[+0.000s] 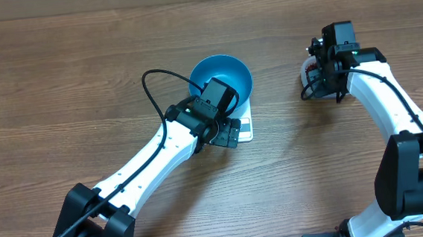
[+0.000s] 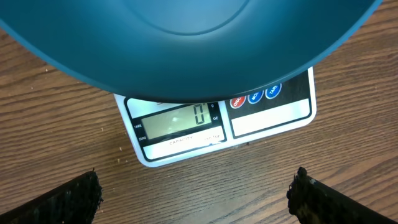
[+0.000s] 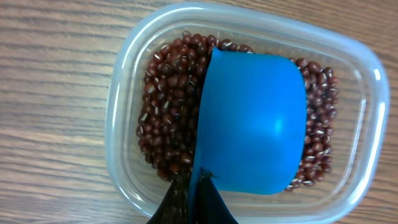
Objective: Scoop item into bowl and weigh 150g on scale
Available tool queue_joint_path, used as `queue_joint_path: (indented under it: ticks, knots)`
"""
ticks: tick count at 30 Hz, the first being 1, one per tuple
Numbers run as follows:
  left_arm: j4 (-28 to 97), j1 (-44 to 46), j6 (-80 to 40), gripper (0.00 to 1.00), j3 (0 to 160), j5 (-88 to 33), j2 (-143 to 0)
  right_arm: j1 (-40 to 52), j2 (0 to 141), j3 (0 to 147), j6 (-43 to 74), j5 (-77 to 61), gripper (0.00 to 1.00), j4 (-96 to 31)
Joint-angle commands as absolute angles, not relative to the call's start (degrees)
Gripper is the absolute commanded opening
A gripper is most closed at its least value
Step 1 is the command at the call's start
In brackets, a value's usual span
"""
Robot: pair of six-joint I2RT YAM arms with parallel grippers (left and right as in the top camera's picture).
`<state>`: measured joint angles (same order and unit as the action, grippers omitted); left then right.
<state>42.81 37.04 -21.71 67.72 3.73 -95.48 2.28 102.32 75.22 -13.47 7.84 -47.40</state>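
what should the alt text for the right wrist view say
A blue scoop, gripped at its handle by the right claw, is held over small red-brown beans in a clear plastic tub. The tub stands on a wooden table.

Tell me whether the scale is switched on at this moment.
On. In the left wrist view the scale shows a 0 on its display, with the blue bowl sitting on it.

One bowl [image 1: 235, 70], one scale [image 2: 273, 116], one clear tub [image 3: 123, 93], one scoop [image 3: 255, 124], and beans [image 3: 171, 112] too many to count.
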Motion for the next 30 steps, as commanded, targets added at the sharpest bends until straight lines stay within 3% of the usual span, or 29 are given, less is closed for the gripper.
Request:
queue_joint_path:
  ticks: [1, 10, 22, 30]
  knots:
    - [42.81, 36.77, -21.89, 0.99, 67.44, 4.45, -95.7, 2.48, 104.07, 75.35, -8.47, 0.25, 0.04, -47.24]
    - [42.81, 36.77, -21.89, 0.99, 67.44, 4.45, -95.7, 0.25, 104.05, 75.42, -4.4, -5.08, 0.04, -46.81]
    - [42.81, 36.77, -21.89, 1.0, 67.44, 4.45, -95.7, -15.62, 104.05, 75.4, -4.56, -39.55, 0.04, -46.81]
    - [42.81, 36.77, -21.89, 1.0, 67.44, 4.45, -95.7, -21.87, 104.07, 75.4, -4.45, -44.69, 0.04, -47.86]
